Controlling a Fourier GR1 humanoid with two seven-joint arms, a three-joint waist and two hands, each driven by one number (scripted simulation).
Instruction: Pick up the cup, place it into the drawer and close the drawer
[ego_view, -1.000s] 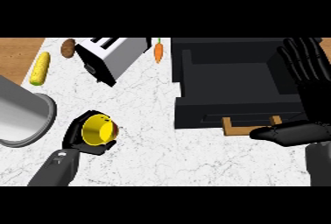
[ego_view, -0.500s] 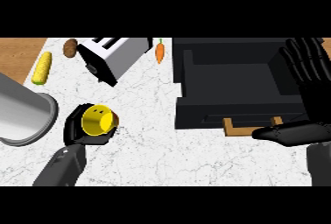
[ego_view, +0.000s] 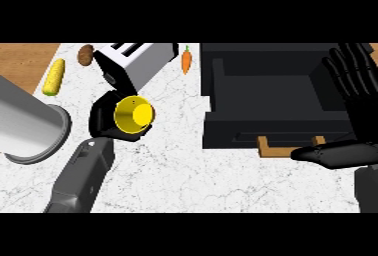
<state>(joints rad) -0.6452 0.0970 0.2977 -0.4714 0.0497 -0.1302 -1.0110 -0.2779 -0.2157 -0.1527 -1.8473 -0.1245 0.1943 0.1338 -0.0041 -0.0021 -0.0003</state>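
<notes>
The yellow cup (ego_view: 133, 114) is held in the curled fingers of the left hand (ego_view: 111, 117). It should be kept level and carried rightward to the open drawer (ego_view: 269, 95); the right hand (ego_view: 353, 75) rests spread beside it.

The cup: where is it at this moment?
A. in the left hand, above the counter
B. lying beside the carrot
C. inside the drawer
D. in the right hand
A: the yellow cup sits in the curled fingers of the left hand over the counter, left of the open drawer.
</notes>
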